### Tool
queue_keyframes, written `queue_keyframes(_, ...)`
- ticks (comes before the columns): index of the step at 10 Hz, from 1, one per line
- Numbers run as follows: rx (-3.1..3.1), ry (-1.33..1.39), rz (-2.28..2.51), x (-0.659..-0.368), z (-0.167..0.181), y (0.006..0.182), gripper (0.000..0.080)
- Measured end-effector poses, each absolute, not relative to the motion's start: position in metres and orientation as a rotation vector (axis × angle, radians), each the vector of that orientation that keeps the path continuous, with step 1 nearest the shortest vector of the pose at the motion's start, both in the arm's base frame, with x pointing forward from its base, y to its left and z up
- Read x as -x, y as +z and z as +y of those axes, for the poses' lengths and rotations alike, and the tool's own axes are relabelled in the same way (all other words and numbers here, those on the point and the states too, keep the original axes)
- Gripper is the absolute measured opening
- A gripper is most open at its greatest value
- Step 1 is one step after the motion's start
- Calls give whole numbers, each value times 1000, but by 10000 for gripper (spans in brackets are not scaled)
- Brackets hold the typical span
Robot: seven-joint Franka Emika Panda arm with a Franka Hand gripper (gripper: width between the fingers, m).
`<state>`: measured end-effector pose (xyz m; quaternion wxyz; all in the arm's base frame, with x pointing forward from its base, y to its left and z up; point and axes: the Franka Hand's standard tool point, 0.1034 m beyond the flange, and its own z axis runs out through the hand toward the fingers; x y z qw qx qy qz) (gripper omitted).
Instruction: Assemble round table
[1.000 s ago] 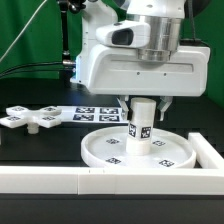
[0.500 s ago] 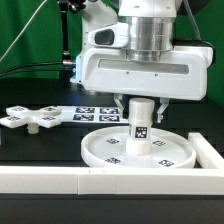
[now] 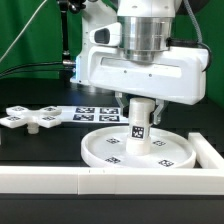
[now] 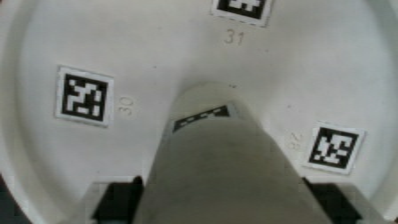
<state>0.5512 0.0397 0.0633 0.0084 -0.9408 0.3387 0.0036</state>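
Note:
The large rimmed round disc [image 3: 137,150] lies flat on the black table, tags up. The short thick cylindrical post [image 3: 139,128] stands upright at the disc's middle, a tag on its side. My gripper [image 3: 140,101] is straight above, shut on the post's upper end. In the wrist view the post [image 4: 217,160] fills the middle, its lower end resting on the disc [image 4: 107,60], with a black finger pad [image 4: 121,196] on either side. The flat cross-shaped piece [image 3: 31,118] lies on the table at the exterior view's left, apart from the disc.
The marker board [image 3: 97,113] lies behind the disc. A long white border wall [image 3: 70,180] runs along the front and turns up the exterior view's right side [image 3: 208,152]. A green backdrop stands behind.
The wrist has turned about its vertical axis, its housing swinging toward the exterior view's left. The post stays upright on the disc and the tag on it has shifted slightly.

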Motion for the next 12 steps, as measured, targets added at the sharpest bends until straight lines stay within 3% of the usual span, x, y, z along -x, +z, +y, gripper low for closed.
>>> queue_keyframes(6, 2437, 59, 1863, -551, 38, 63, 410)
queue_keyframes(12, 2063, 82, 2229, -554, 38, 64, 410)
